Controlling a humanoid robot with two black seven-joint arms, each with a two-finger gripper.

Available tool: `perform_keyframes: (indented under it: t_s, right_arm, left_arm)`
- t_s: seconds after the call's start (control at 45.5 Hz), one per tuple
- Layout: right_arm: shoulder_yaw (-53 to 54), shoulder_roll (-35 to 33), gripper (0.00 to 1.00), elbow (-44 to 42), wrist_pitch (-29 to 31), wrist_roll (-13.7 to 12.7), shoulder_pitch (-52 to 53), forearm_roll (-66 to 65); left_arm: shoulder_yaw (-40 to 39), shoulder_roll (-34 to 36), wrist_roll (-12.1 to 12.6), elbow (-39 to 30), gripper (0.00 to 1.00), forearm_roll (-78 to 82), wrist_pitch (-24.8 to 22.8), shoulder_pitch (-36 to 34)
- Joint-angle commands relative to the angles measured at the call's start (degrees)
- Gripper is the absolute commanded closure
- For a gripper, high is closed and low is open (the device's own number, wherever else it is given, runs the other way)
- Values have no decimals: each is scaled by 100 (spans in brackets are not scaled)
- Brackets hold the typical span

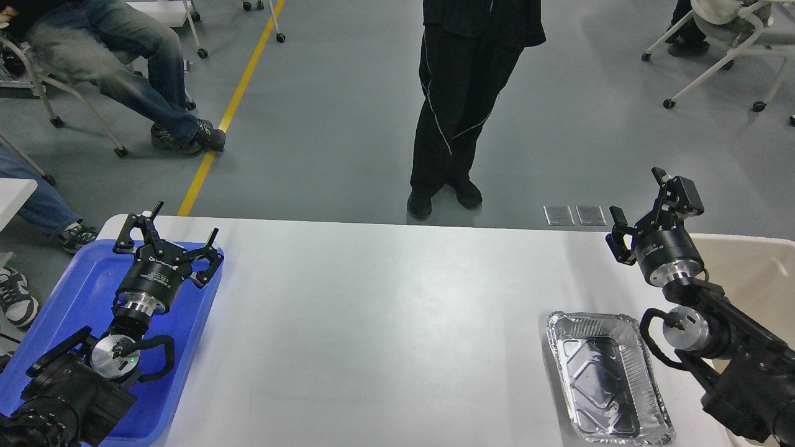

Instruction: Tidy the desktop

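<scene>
One head view looks forward and down over the desktop (pixel 372 323), fairly near.

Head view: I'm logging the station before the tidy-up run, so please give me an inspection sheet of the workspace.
Surface: the desktop is white-grey, mostly bare in the middle.
Job's things: a foil tray lies empty at the right; a blue tray sits at the left edge; a beige bin at the right edge.
Clutter: nothing seen.
End effectors: left end effector open above the blue tray; right end effector open, holding nothing.
Cables: black loops by each wrist.
Surroundings: a person in black stands beyond the far edge; seated people, wheeled chairs, a yellow floor line.
</scene>
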Motion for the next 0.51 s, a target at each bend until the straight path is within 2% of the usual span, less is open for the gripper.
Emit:
perform_keyframes:
  t_s: [0.0, 0.484]
  right_arm:
    - [89, 328, 0, -282, 11, 34, -162, -10]
    - [440, 434, 0, -467, 2, 69, 129, 60]
  left_arm:
    - [0, 0, 0, 1, 0, 0, 0, 0]
    - [0, 0, 0, 1, 0, 0, 0, 0]
